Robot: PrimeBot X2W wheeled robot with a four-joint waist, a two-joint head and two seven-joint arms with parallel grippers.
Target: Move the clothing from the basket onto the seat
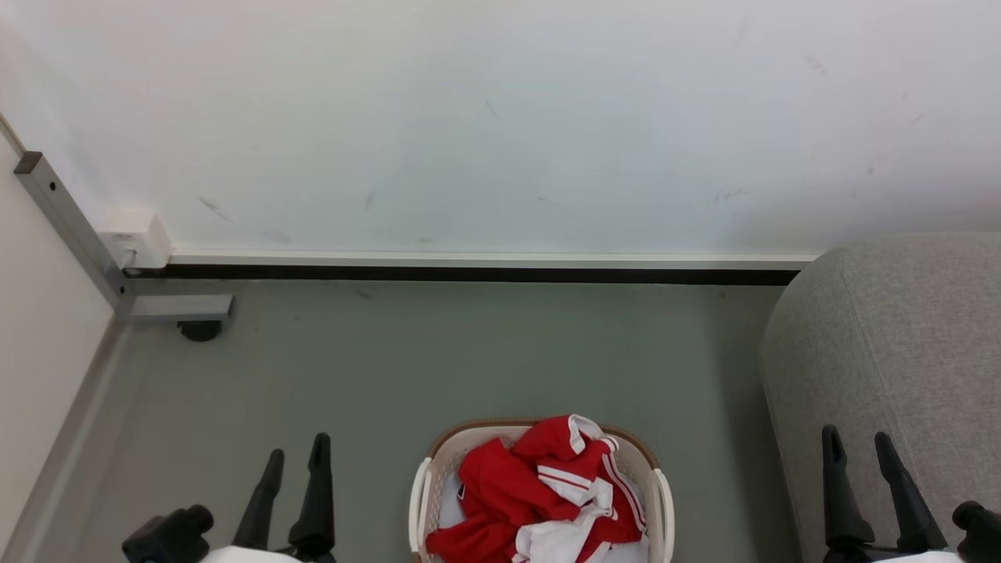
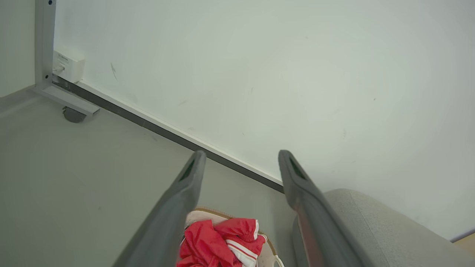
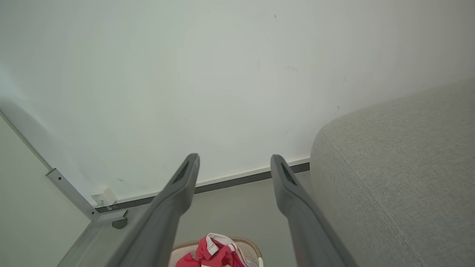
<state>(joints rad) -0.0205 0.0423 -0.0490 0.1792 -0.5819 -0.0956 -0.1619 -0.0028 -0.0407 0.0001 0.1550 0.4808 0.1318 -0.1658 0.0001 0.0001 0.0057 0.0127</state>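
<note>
1. The clothing (image 1: 539, 493) is a crumpled heap of red sports gear with white trim and stripes, bunched up and poking a bit above the rim. I can't make out any number on it from here. It looks soft and floppy, so my guess is it'll drape and trail when lifted, and pieces might come up tangled together.
2. It all sits in the basket (image 1: 421, 493), a cream oval laundry basket with perforated sides, a brown rim and side handles. It stands on the floor (image 1: 438, 352) between the two grippers and lower than their fingers.
3. The left gripper (image 1: 298, 446) has its fingers spread wide with nothing between them. The basket is off to its right.
4. Same deal for the right gripper (image 1: 856, 434): spread and empty, with the basket to its left.
5. The sofa (image 1: 899, 352) is big, grey and fabric-covered, with a rounded edge and a stitched seam. It's right by the right gripper, on its outer side and running ahead of it.
6. Looks like the very start to me, since everything red I can see is in the basket. The next move calls for one gripper to drop in over the heap, pinch a thick fold, lift it clear of the rim and swing it to the sofa. The right one seems handiest.
7. Ahead of the fingertips is a scuffed white wall (image 1: 500, 117). A metal frame leg (image 1: 70, 227) stands well beyond the left gripper.
</note>
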